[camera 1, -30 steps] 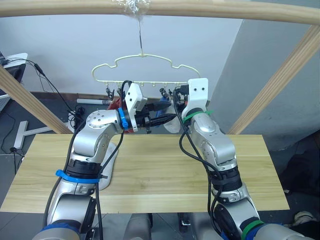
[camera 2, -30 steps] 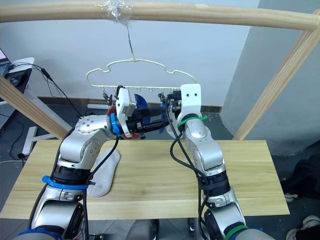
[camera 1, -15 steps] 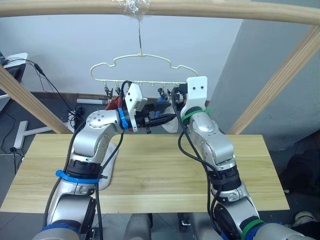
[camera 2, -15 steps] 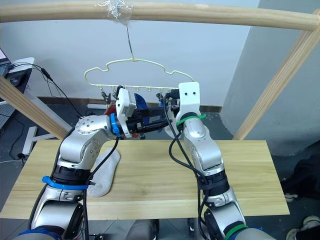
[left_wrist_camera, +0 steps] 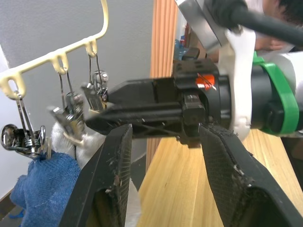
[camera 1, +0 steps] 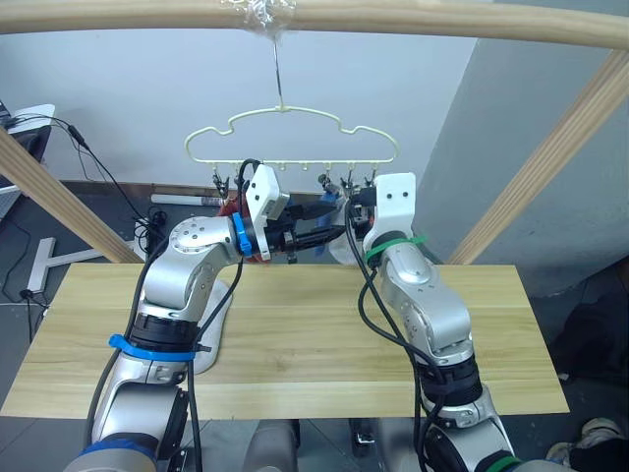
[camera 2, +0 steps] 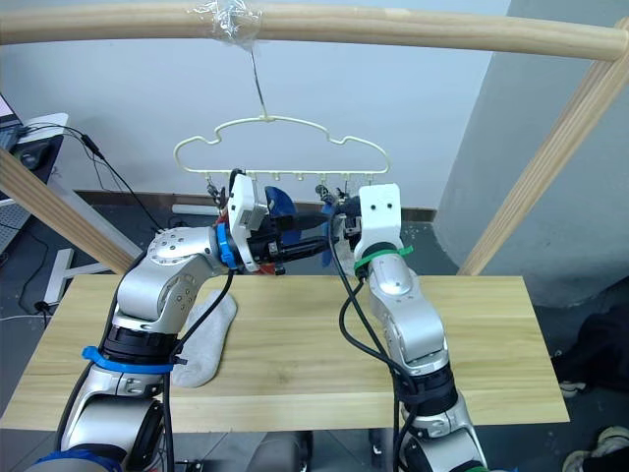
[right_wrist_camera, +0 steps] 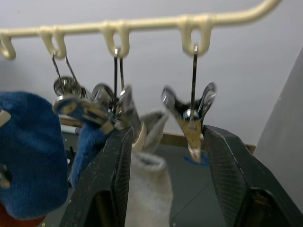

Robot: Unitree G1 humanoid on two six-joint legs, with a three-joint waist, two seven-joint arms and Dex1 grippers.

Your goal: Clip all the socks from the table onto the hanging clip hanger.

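Pale grey-white wall (camera 1: 128, 88) behind, darker grey panel (camera 1: 521, 118) at right. Round wooden pole frame (camera 1: 413, 20) overhead w/ slanted struts. Dark floor (camera 1: 88, 211), black cables (camera 1: 93, 157) trailing at left.

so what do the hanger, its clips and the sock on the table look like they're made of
The clip hanger: thin pale yellow-green rod, smooth and matte, likely coated wire or plastic. Its clips: shiny, reflective sprung metal. The grey sock: soft knit fabric, lying limp and fuzzy on the plank table.
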